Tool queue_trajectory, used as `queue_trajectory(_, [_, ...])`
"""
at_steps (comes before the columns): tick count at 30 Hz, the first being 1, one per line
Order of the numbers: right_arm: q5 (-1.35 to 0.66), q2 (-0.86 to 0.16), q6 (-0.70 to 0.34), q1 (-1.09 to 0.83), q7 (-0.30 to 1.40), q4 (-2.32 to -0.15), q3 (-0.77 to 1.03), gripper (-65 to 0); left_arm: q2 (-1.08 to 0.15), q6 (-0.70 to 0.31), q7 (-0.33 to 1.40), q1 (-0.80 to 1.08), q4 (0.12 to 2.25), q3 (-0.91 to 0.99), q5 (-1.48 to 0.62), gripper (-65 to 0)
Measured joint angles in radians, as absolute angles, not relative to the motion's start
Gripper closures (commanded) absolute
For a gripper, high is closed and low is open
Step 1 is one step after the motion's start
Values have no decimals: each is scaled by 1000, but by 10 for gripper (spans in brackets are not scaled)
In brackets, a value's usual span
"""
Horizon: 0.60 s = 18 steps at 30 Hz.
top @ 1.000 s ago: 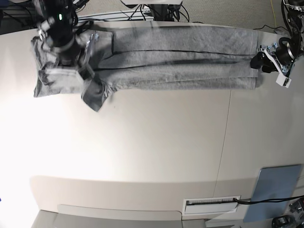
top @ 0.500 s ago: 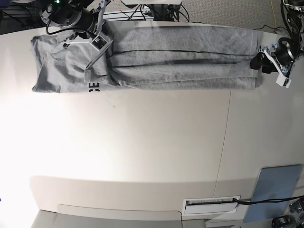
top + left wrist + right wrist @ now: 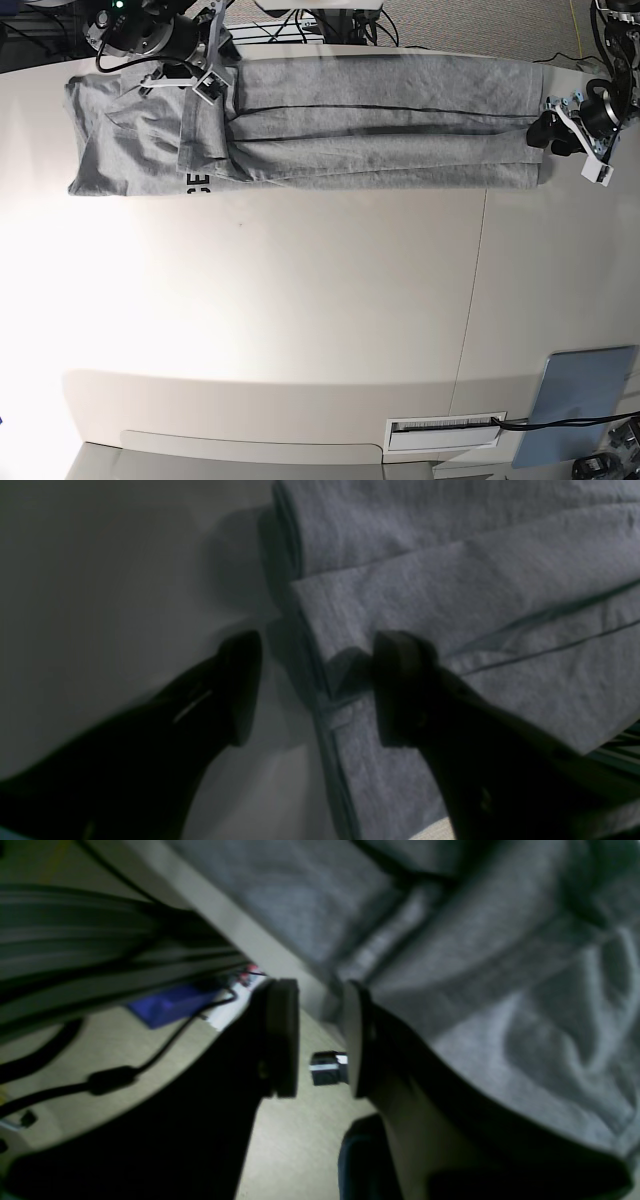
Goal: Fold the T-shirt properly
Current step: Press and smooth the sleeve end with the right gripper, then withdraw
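Right gripper point(image 3: 320, 1040) just let go of T-shirt point(image 3: 380, 130) sleeve end, jaws apart; left gripper point(image 3: 315, 685) spread wide astride hem. Lengthwise fold laid.

Your left gripper point(image 3: 310, 685) hovers at the far right of the scene, wrist tilted down, jaws spread wide; one finger point(image 3: 400, 690) is above the T-shirt point(image 3: 380, 130), the other above the bare table point(image 3: 300, 320), with the folded edge between them. Your right gripper point(image 3: 320, 1040) hangs at the far left corner, jaws parted by a narrow gap, nothing between them, arm reaching in from the far side.
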<state>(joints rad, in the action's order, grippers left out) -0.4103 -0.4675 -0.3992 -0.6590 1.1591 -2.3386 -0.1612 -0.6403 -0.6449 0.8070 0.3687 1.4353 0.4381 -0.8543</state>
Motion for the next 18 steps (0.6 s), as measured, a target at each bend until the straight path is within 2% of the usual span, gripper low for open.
queue_trajectory(2, [-368, -467, -389, -630, 1119, -2339, -154, -161, -640, -645, 807, 369, 1435, 438, -854, -360])
queue_trajectory(5, [-236, -456, -192, -582, 1054, -2339, -101, -159, -641, -645, 807, 368, 1435, 438, -855, -360])
queue_trajectory(7, [-168, -442, -114, -549, 1040, -2339, -46, -134, -641, -645, 807, 368, 1435, 438, -854, -360])
queue_trajectory(10, [-168, -418, -119, -524, 1033, -2339, 19, -13, -640, -645, 807, 368, 1435, 438, -854, -360])
queue_trajectory(11, [-169, -410, -120, -521, 1019, -2339, 36, 0, -640, -645, 807, 368, 1435, 438, -854, -360])
queue_trajectory(14, [-170, -398, -122, -493, 962, -2297, 62, 0, -641, -645, 807, 369, 1435, 438, -855, -360])
queue_trajectory(18, [-170, -395, -107, -429, 986, -2123, 64, 0, -641, -645, 806, 368, 1435, 438, -855, -360])
